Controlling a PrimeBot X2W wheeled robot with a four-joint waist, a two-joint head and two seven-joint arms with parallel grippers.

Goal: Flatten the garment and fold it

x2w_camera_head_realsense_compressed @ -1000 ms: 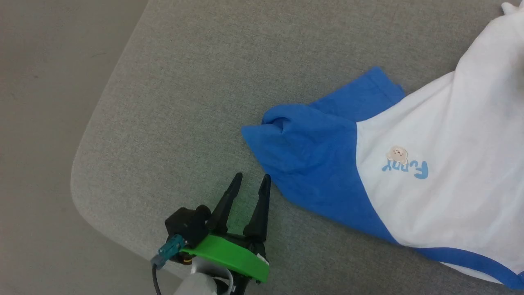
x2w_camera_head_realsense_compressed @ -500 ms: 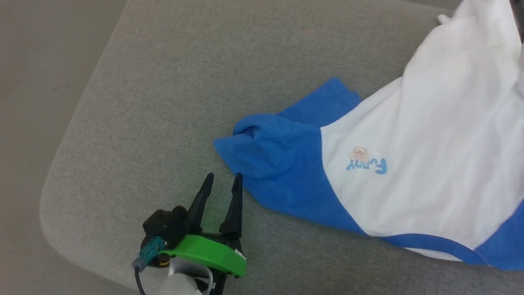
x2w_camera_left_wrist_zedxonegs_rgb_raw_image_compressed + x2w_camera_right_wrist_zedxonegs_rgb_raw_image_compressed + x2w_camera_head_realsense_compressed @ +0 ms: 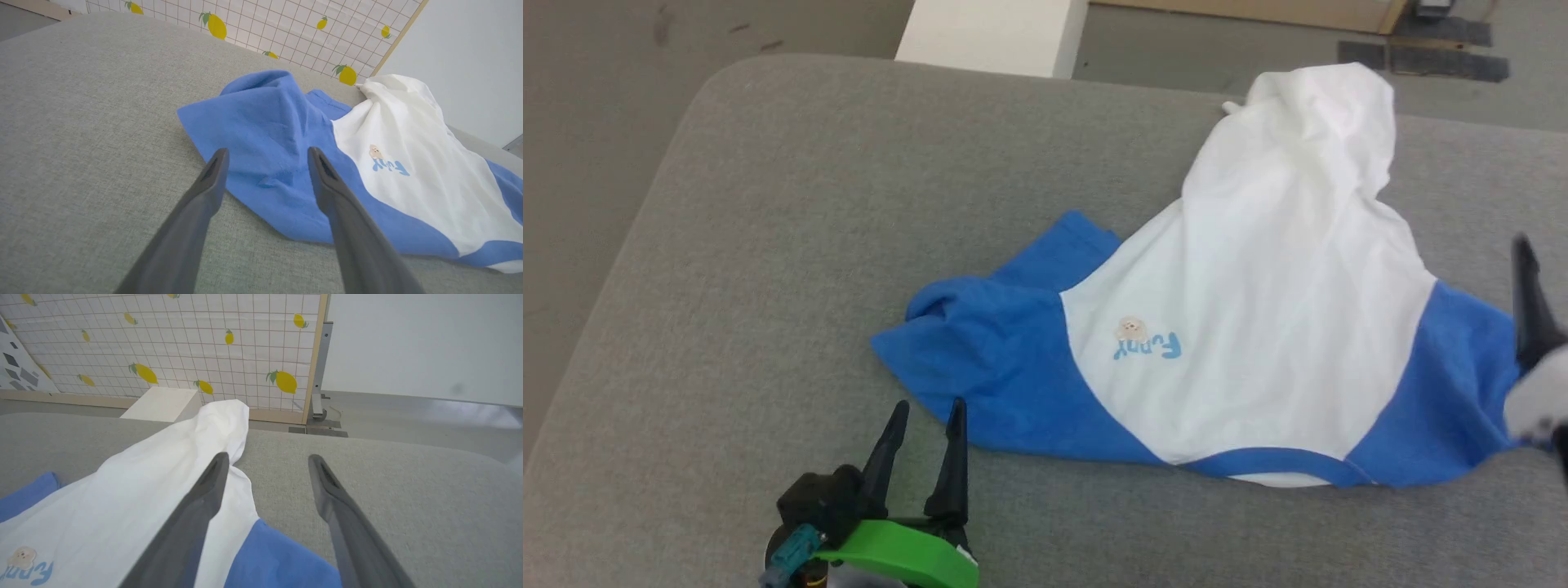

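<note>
Hovering with left gripper and right gripper both spread wide and empty beside the garment, heaped at its far end on the grey cushion, right one well above the cloth, not yet risking pinching one layer and bunching it.

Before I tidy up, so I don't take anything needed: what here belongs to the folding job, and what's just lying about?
Job: garment, crumpled on the grey padded surface; left gripper and right gripper, both open.
Lying about: white box on the floor beyond; lemon-print panel.
</note>
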